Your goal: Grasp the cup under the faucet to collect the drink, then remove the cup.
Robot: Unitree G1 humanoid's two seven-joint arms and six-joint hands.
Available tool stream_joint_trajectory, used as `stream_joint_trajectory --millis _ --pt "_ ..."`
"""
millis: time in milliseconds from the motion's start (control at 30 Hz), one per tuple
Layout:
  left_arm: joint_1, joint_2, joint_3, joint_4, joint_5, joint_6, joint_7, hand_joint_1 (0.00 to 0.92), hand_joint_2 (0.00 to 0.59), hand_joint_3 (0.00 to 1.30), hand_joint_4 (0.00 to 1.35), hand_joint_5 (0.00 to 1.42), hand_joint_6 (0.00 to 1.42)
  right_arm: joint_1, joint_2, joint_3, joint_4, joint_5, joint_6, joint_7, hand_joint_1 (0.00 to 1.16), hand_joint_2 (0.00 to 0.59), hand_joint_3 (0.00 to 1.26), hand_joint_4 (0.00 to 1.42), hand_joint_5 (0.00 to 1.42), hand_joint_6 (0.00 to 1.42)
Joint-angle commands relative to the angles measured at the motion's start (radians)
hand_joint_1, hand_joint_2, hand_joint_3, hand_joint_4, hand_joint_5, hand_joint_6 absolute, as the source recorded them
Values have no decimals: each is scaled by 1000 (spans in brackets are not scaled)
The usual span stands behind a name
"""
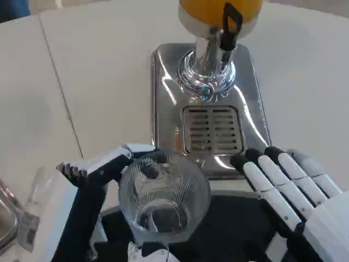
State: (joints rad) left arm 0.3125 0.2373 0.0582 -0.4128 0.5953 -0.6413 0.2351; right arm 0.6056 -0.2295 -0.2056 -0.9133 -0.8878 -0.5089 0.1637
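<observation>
step: cup point(163, 196) in grasp, empty, at near edge of dispenser base point(163, 87), not yet under faucet point(229, 33) | left hand point(103, 169) clamped round cup; right hand point(294, 185) fingers straight, holding nothing | next: carry cup forward over drip grate point(211, 130), rim upright, below spout

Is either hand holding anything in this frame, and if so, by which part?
The left hand grips the clear ribbed cup around its side wall near the rim. The right hand holds nothing, fingers extended.
</observation>
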Motion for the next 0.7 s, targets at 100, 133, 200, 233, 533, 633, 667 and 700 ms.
stream_joint_trajectory --millis 100,133,200,233,533,633,667,700 --pt "-15 -18 -17 -5 -11 2 -9 678 64 1167 1179 1422 1424 -6 7 21 -24 -17 19 19 88 566 0 0 0 18" --pt "-14 -19 -15 -3 -12 1 -11 678 64 1166 1179 1422 1424 -7 7 22 -25 -18 21 21 88 566 0 0 0 18" --pt "-12 -19 -12 -1 -14 1 -12 678 64 1164 1179 1422 1424 -7 6 20 -27 -16 25 24 89 566 0 0 0 18" --pt "-12 -19 -11 0 -16 0 -12 678 65 1164 1178 1422 1424 -6 4 18 -29 -14 28 26 89 566 0 0 0 18" --pt "-34 -25 -7 13 -18 12 -11 678 68 1162 1176 1408 1424 -9 9 19 -42 -14 45 35 93 566 0 0 0 18" --pt "-59 -32 -6 29 -15 28 -7 681 71 1162 1176 1408 1424 -7 6 15 -44 -11 49 36 94 566 0 0 0 18" --pt "-71 -35 -8 37 -11 35 -5 682 71 1162 1176 1408 1424 -7 6 14 -44 -10 50 36 94 566 0 0 0 18" --pt "-79 -37 -9 43 -8 40 -3 683 72 1162 1176 1408 1424 -7 6 12 -45 -9 52 36 95 566 0 0 0 18"
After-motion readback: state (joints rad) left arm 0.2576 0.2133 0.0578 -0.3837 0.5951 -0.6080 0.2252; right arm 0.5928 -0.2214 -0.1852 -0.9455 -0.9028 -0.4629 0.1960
